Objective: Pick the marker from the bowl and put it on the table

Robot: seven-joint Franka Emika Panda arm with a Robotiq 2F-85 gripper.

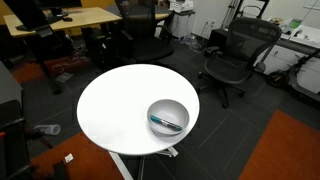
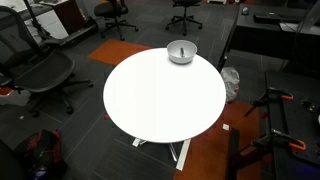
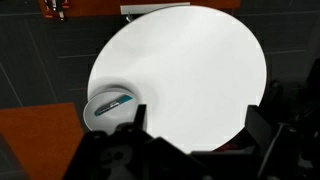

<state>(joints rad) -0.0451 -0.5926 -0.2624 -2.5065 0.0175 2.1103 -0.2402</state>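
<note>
Your tool [image 3: 192, 128] hangs released, well above the tabletop [image 3: 180, 60], b/c the marker [image 3: 116, 103] lies in the bowl [image 3: 92, 110] near the edge, ungrasped, so approach req'd.

table [image 1: 112, 108]: round, white, pedestal base | on it: grey bowl [image 1: 173, 106] near the edge

The worktop [image 2: 160, 95] lies open all round the bowl [image 2: 181, 51] near its rim, while office chairs [image 1: 232, 55] stand well apart.
</note>
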